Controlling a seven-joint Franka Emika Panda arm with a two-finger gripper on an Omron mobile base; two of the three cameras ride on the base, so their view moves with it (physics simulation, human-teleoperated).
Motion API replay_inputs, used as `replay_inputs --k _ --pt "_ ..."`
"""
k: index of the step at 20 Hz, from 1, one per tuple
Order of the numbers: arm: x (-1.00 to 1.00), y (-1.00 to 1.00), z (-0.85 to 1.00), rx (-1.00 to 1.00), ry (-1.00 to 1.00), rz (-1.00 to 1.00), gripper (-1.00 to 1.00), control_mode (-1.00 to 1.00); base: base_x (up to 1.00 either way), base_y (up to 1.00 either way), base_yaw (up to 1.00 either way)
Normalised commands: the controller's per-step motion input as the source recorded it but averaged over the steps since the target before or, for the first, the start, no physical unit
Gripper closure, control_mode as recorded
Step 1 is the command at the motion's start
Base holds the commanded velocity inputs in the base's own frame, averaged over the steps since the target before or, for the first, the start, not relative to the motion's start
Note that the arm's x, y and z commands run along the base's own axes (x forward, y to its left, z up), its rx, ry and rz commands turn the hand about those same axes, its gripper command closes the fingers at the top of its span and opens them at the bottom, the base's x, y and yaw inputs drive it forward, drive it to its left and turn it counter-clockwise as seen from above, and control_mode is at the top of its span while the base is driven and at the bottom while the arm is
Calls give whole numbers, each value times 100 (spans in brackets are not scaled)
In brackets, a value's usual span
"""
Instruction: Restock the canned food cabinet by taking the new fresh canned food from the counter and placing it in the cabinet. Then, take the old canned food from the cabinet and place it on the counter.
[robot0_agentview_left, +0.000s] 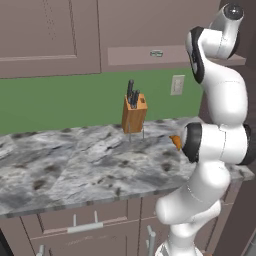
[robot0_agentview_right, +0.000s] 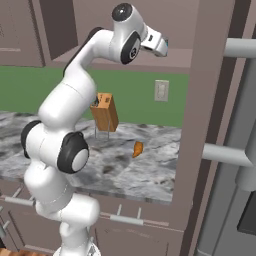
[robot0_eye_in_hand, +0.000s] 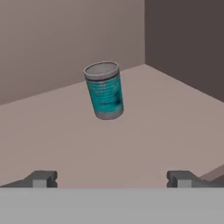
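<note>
teal can (robot0_eye_in_hand: 104, 90) upright on cabinet shelf (robot0_eye_in_hand: 144, 131) — pincer (robot0_eye_in_hand: 112, 179) wide apart

We can see just the tips of the gripper (robot0_eye_in_hand: 112, 179), cut off at 6 o'clock in the hand view. The small orange thing (robot0_agentview_left: 175, 142) on the counter (robot0_agentview_left: 75, 165) is half hidden behind the arm, too small for us to name. The tin (robot0_agentview_left: 156, 53) on the cabinet (robot0_agentview_left: 145, 55) shelf is fairly large and clear in the hand view.
</note>
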Motion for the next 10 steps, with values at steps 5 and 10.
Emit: replay_inputs --k 5,10 --pt "27 -17 -10 0 0 0 -100 -100 0 0 0" --pt "43 -1 -9 -1 0 0 -100 -100 0 0 0"
